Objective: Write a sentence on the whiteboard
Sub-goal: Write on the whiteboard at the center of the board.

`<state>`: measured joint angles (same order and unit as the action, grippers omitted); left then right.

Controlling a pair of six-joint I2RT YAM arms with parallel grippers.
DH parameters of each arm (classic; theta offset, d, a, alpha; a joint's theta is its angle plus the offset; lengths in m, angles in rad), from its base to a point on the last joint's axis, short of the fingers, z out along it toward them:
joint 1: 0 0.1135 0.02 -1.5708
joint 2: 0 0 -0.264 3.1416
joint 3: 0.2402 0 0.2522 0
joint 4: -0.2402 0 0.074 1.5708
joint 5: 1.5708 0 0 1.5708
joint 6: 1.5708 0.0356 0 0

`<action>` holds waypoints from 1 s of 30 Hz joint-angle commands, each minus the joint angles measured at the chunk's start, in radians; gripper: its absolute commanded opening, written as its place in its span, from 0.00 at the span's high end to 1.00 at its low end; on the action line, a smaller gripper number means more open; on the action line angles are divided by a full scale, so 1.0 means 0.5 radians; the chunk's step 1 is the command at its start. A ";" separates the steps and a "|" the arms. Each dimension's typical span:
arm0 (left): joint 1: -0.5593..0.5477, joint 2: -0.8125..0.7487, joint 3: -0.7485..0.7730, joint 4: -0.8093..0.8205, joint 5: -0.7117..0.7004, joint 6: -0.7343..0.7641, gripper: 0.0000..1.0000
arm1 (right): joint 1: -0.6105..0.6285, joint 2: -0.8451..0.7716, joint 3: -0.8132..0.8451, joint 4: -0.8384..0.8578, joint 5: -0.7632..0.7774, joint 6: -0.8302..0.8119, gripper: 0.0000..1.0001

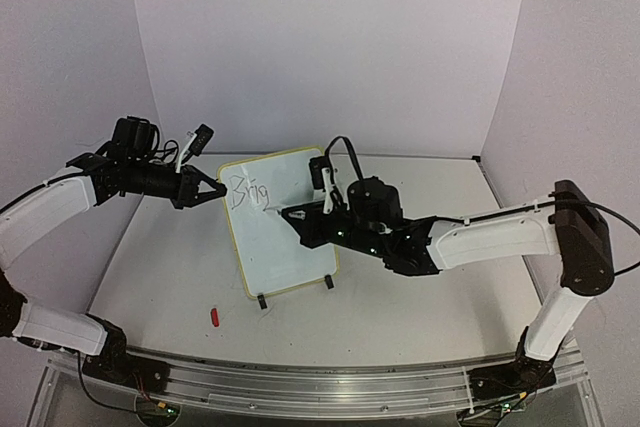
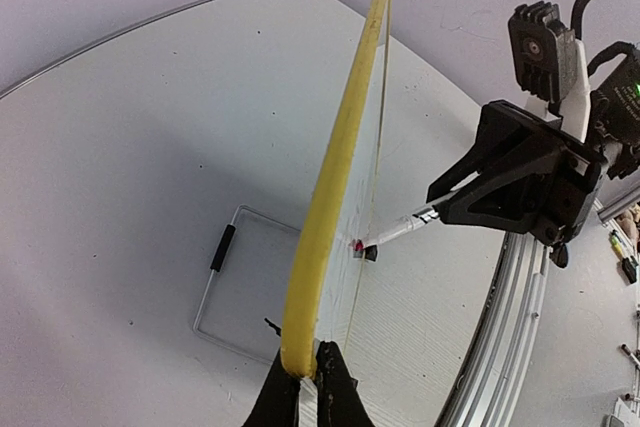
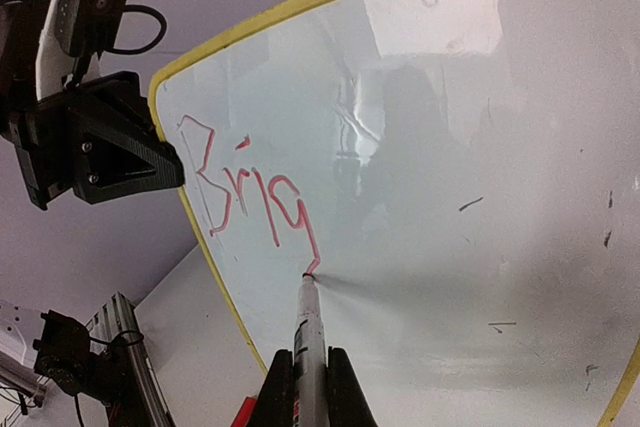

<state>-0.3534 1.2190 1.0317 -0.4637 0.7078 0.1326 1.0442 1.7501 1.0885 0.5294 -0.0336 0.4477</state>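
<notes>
Nearest the arm bases, one small red piece (image 1: 215, 316) (a marker cap, by its look) lies on the table (image 1: 420, 317). Behind it the single whiteboard (image 1: 285, 247) stands upright on two black feet (image 1: 262, 300). The right gripper (image 3: 305, 387) is clamped on one marker (image 3: 308, 327), whose tip touches the board. The left gripper (image 1: 215, 190) pinches the yellow rim at the upper left corner. Of the sentence (image 3: 250, 192), four red letters show: "Brig".

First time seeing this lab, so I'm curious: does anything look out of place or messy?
Two small things. A small red piece lies loose on the table near the whiteboard's feet, possibly a marker cap. The board also carries a few stray dark marks right of the red lettering, like leftover smudges.
</notes>
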 commanded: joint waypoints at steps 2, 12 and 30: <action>-0.051 0.075 -0.019 -0.127 -0.138 0.123 1.00 | 0.012 0.085 0.122 -0.007 0.005 -0.006 1.00; -0.054 0.075 -0.019 -0.129 -0.142 0.124 1.00 | 0.017 -0.128 -0.033 0.328 -0.161 0.041 1.00; -0.057 0.072 -0.019 -0.136 -0.152 0.125 1.00 | 0.014 -0.175 0.129 0.071 0.198 -0.226 1.00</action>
<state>-0.3611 1.2190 1.0317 -0.4625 0.7124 0.1397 1.0542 1.6399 1.0908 0.5779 0.0271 0.3715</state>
